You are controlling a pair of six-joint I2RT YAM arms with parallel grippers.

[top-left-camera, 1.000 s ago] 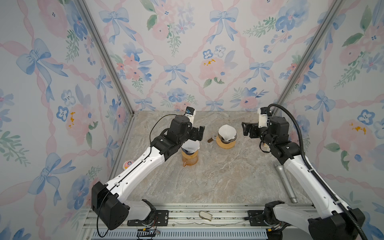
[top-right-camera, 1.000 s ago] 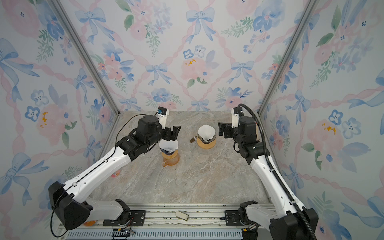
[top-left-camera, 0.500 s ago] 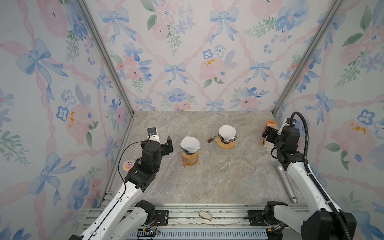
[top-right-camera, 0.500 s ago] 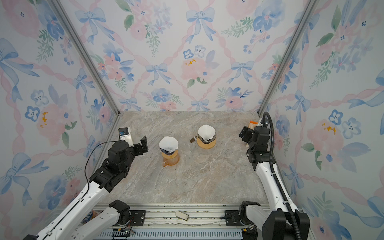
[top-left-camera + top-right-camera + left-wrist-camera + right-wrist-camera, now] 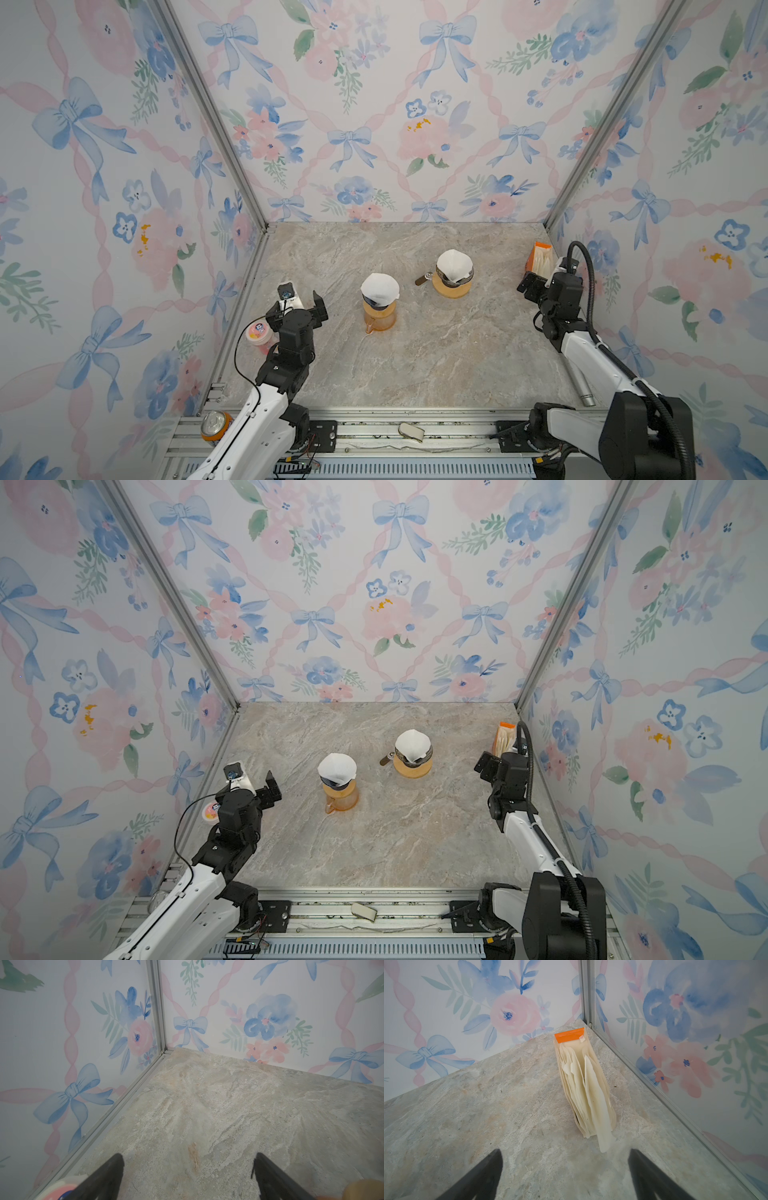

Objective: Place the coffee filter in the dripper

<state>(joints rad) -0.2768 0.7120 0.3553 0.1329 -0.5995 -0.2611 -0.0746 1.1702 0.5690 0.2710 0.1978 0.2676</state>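
Standing near the middle of the marble table [image 5: 415, 365], the amber carafe [image 5: 379, 318] carries a dark dripper [image 5: 375, 302] on its mouth. A white coffee filter [image 5: 380, 286] sits in that dripper, its paper domed above the rim in both top views. Behind the carafe and to its right, apart from it, a second dripper [image 5: 454, 277] rests on a round wooden base [image 5: 452, 289] with a second filter [image 5: 455, 262] seated in it and a short handle [image 5: 424, 278] pointing back toward the carafe.

Well to the left of the carafe, close to the side wall, the left gripper [image 5: 188, 1155] hangs over bare table with its jaws spread wide and nothing between them. A pink-lidded tub [image 5: 257, 332] stands just beyond it, farther from the carafe.

Well to the right of the carafe, near the opposite wall, the right gripper [image 5: 565, 1150] is likewise spread fully apart and holds nothing. Its wrist view looks along an orange-topped filter pack [image 5: 583, 1084] that stands on edge against the wall, one loose sheet sticking out toward the fingers without touching them. A metal cylinder [image 5: 582, 384] lies by the same wall, nearer the front edge than the carafe.
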